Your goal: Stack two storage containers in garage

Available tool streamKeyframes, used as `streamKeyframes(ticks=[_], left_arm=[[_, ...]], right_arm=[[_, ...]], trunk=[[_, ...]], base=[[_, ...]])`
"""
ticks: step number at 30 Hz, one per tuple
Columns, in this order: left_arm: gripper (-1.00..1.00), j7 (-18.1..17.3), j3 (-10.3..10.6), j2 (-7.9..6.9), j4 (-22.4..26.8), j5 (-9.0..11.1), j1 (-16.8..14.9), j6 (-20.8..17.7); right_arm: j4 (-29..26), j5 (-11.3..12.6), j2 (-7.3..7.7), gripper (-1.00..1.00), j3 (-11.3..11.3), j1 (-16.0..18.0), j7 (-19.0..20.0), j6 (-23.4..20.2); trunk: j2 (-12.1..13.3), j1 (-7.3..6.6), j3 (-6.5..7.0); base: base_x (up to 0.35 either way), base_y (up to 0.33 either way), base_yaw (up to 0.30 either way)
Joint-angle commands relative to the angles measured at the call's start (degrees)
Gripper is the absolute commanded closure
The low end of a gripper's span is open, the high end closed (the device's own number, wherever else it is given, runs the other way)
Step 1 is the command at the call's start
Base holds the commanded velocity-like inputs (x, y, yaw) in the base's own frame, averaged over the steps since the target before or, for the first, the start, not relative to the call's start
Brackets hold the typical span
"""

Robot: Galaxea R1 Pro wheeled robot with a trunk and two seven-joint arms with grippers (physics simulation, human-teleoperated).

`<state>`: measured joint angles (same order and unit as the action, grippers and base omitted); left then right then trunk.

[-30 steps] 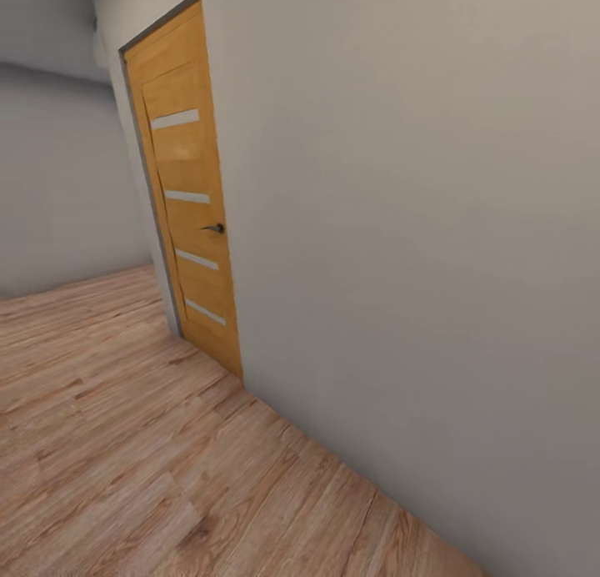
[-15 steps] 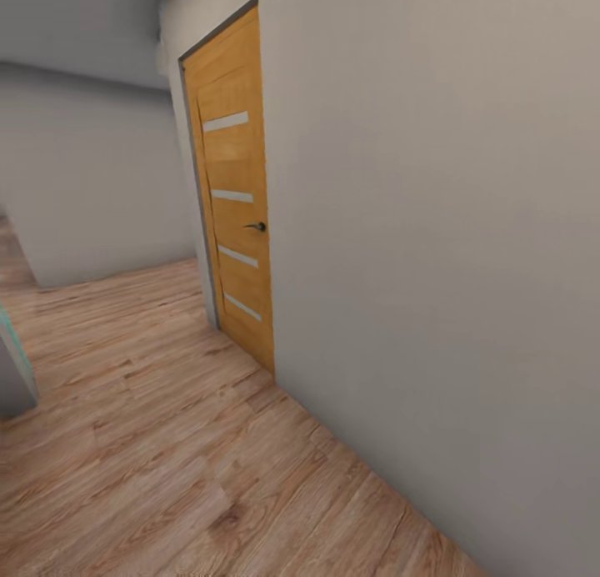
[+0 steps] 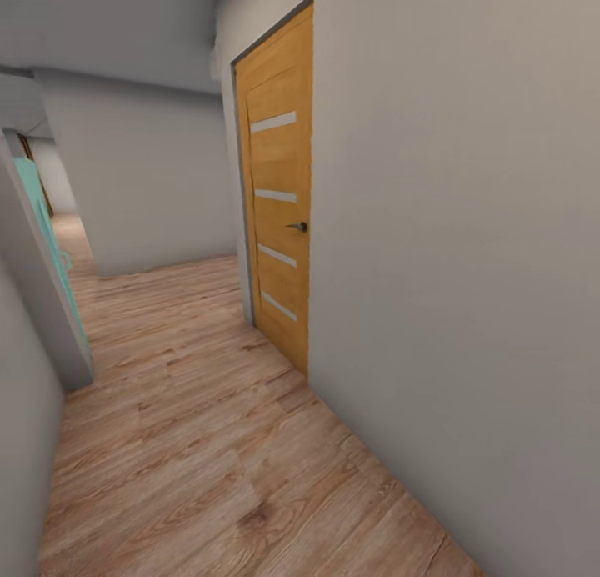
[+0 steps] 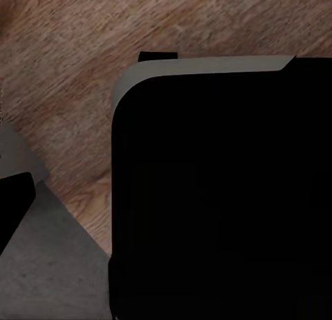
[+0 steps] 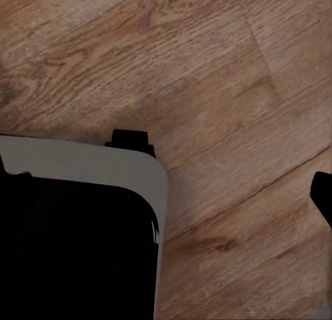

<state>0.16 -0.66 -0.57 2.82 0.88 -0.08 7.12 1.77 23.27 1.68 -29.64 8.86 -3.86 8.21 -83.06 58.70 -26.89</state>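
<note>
Along the left edge of the head view, you had a plain grey wall corner (image 3: 33, 327) standing close, and just behind it a teal panel (image 3: 43, 218) leaned into sight, its lower part hidden by that corner. Under you and ahead ran light wood-plank flooring (image 3: 192, 444), stretching down a corridor towards a pale grey far wall (image 3: 142, 185). To the right of that stood a closed orange wooden door (image 3: 279, 252), set in a grey frame, with four narrow pale strips (image 3: 273, 122) across it and a dark lever handle (image 3: 297, 226) near its right side. Further right, a long grey wall (image 3: 467, 268) ran from the door towards you. In the left wrist view you looked down on a black body with a grey rim (image 4: 207, 65), which lay over the same plank floor, with a grey surface (image 4: 48, 271) beside it; a dark shape (image 4: 12, 208) sat at the frame's edge, and whether the left gripper was released or clenched could not be told. In the right wrist view a like black body with a grey rim (image 5: 83, 161) lay over the planks, a dark sliver (image 5: 324, 195) showed at the far edge, and the right gripper's state could not be told either.
</note>
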Motion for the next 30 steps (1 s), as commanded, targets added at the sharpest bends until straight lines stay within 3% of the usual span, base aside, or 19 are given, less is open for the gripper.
streamKeyframes(ticks=[1, 25, 30], left_arm=[[-1.0, 0.02, -0.04, 0.02, 0.02, 0.09, -0.01, 0.12], [-1.0, 0.02, -0.04, 0.05, 0.01, 0.09, -0.01, 0.1], [-1.0, 0.02, -0.04, 0.01, 0.0, 0.09, -0.01, 0.13]], right_arm=[[0.17, 0.45, -0.02, -1.0, -0.49, 0.04, 0.01, 0.31], [0.17, 0.2, 0.03, -1.0, -0.5, 0.02, 0.08, 0.31], [0.17, 0.14, 0.06, -1.0, -0.5, 0.02, 0.55, 0.31]], trunk=[[-0.02, 0.03, -0.05], [-0.02, 0.03, -0.05], [-0.02, 0.03, -0.05]], base=[[0.286, 0.0, 0.3], [0.318, 0.0, 0.29], [0.314, 0.0, 0.138]])
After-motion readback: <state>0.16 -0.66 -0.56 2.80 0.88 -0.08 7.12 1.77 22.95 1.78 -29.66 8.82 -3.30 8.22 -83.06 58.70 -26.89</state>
